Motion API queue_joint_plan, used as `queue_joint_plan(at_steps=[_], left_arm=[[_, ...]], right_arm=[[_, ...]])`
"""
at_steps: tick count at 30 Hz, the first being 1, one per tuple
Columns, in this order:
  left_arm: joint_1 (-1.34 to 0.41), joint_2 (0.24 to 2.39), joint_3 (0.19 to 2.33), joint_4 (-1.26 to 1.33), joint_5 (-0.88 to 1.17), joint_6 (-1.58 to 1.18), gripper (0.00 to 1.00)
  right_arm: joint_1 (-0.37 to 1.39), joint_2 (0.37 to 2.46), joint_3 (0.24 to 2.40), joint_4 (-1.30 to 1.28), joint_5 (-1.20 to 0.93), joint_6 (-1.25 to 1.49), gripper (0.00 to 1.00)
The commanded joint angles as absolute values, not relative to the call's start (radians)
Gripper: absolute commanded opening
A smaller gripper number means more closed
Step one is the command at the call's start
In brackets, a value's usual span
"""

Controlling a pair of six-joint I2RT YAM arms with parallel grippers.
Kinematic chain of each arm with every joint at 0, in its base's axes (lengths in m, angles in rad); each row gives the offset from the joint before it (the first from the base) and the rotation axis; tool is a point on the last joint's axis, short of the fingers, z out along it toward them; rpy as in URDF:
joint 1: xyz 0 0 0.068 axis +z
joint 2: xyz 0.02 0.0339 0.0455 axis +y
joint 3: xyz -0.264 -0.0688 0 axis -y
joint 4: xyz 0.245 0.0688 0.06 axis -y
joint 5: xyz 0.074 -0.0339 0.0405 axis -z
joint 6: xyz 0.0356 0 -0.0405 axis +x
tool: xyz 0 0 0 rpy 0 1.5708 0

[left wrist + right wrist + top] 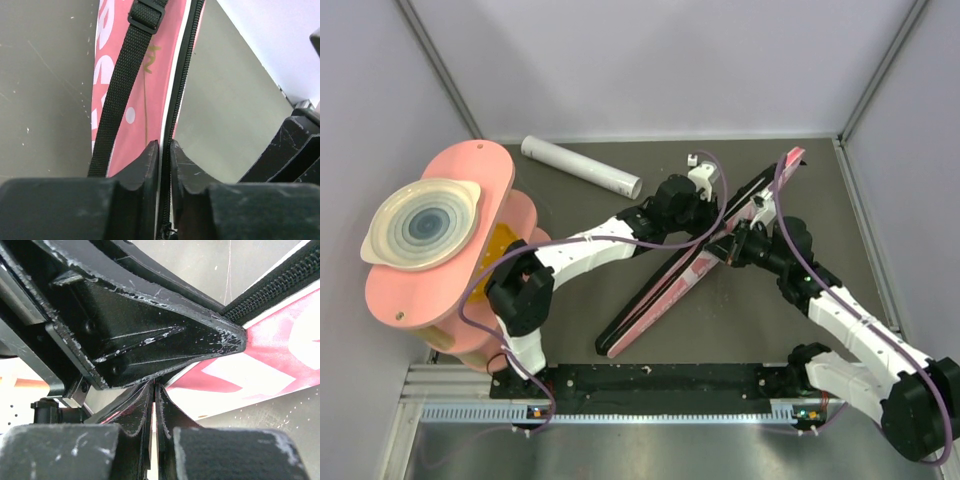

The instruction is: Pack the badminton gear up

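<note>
The pink "SPORT" bag (660, 295) stands on its long edge across the middle of the mat, running from near left to far right. My left gripper (712, 232) is shut on the bag's upper zipper edge; its wrist view shows the fingertips (165, 145) pinching the black zipper (182, 70) beside the pink side (150, 75) and black strap (120, 90). My right gripper (732, 248) is shut on the same bag edge (154, 386), right in front of the left gripper (150, 340). A long white tube (580, 165) lies at the far left. Rackets and shuttlecocks are out of view.
Pink rounded boards (470, 170) with a white ringed dish (420, 225) stand at the left edge. Grey walls close in the mat at the back and both sides. A black rail (660, 380) runs along the near edge.
</note>
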State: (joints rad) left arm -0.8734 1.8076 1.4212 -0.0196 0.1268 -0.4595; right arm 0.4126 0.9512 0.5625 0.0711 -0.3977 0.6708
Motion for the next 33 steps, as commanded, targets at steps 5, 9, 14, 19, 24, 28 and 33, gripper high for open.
queue_joint_plan(at_steps=[5, 9, 14, 19, 24, 28, 33], left_arm=[[-0.844, 1.848, 1.486, 0.057, 0.227, -0.408, 0.0], [-0.842, 1.859, 1.517, 0.052, 0.241, -0.385, 0.0], [-0.825, 1.882, 1.572, 0.015, 0.275, -0.361, 0.0], [-0.804, 1.888, 1.598, 0.006, 0.316, -0.331, 0.0], [-0.782, 1.885, 1.609, 0.015, 0.315, -0.328, 0.0], [-0.782, 1.891, 1.605, 0.032, 0.253, -0.321, 0.0], [-0.781, 1.896, 1.601, 0.081, 0.181, -0.298, 0.0]], right_arm=[[0.462, 0.905, 0.581, 0.101, -0.408, 0.508, 0.0], [0.57, 0.933, 0.617, 0.054, -0.347, 0.417, 0.0], [0.735, 0.974, 0.661, 0.04, -0.235, 0.342, 0.0], [0.923, 1.055, 0.68, 0.081, -0.163, 0.322, 0.0], [1.086, 1.163, 0.724, 0.126, -0.079, 0.284, 0.0], [1.198, 1.241, 0.756, 0.189, -0.069, 0.287, 0.0], [1.311, 1.337, 0.784, 0.239, -0.005, 0.285, 0.0]])
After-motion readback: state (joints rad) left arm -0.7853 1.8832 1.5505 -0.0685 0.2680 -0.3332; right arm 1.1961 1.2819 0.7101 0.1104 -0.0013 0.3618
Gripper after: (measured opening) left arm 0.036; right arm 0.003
